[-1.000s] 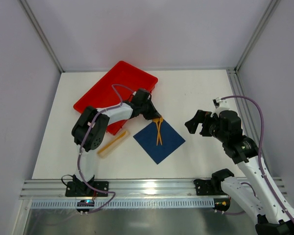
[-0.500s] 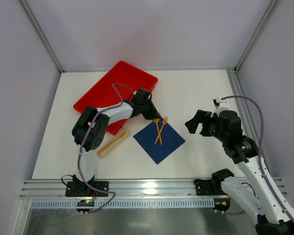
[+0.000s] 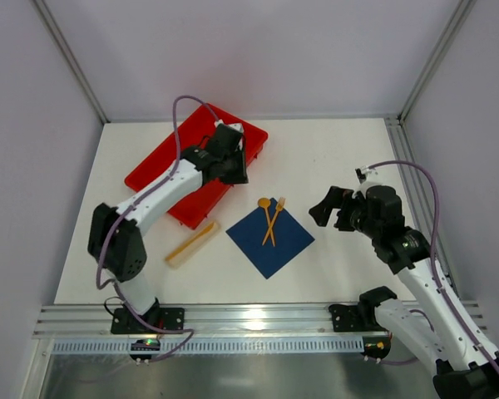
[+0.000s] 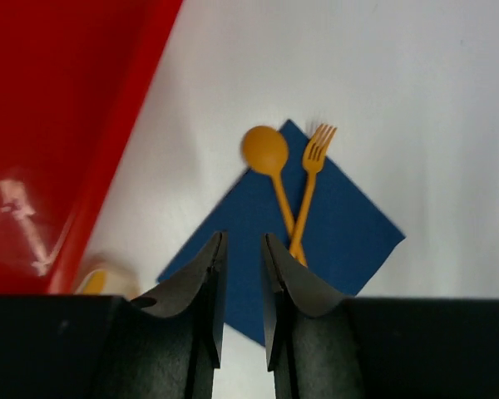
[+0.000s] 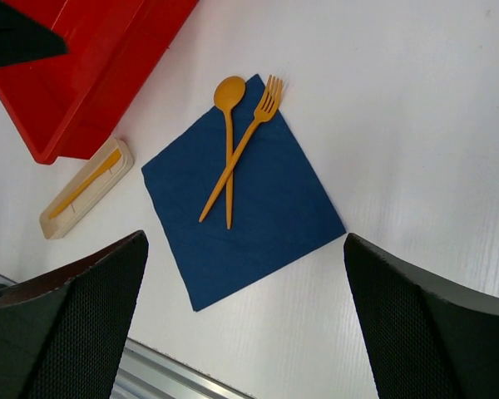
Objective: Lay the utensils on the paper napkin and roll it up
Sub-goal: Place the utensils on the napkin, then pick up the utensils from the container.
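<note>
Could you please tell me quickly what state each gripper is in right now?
Left gripper: jaws slightly apart, holding nothing.
Right gripper: jaws wide open, holding nothing.

A red tray point(image 3: 150, 173) lies at an angle on the far left of the white desk point(image 3: 333, 158). A pale beige strip point(image 3: 191, 243) rests just beside its near edge. An aluminium rail point(image 3: 258, 314) lines the desk's near side.
</note>
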`<move>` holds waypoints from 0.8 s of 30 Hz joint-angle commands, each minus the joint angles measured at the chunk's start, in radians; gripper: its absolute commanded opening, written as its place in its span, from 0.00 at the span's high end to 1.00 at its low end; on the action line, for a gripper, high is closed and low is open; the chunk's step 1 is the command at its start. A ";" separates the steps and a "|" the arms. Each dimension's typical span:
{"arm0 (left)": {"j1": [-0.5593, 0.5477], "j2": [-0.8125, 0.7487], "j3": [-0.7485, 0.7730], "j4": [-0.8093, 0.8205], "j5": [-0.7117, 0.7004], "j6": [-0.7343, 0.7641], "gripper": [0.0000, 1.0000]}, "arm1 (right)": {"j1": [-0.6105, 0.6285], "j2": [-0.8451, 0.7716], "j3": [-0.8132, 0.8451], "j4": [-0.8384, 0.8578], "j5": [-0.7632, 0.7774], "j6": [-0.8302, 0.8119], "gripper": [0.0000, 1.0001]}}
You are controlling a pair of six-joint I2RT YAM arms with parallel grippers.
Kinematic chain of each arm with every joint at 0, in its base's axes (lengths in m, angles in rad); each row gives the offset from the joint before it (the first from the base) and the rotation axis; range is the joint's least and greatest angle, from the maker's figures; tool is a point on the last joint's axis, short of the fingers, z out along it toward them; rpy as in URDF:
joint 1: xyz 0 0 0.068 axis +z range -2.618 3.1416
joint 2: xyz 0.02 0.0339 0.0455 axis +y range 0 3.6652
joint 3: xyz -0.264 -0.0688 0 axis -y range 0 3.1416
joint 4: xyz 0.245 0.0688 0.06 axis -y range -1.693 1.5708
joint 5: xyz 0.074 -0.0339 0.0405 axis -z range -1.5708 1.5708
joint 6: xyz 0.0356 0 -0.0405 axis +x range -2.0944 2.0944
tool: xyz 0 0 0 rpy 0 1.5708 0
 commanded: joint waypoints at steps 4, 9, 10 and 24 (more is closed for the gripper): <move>0.005 -0.211 -0.135 -0.285 -0.227 0.315 0.73 | -0.002 0.073 -0.118 0.239 -0.107 0.137 0.07; 0.007 -0.255 -0.258 -0.297 -0.221 0.319 0.78 | -0.002 0.196 -0.168 0.398 -0.105 0.182 0.40; 0.007 -0.260 -0.270 -0.303 -0.224 0.321 0.79 | -0.002 0.248 -0.171 0.417 -0.105 0.183 0.42; 0.018 -0.196 -0.416 -0.284 -0.225 0.395 0.80 | -0.003 0.391 -0.193 0.486 -0.144 0.140 0.54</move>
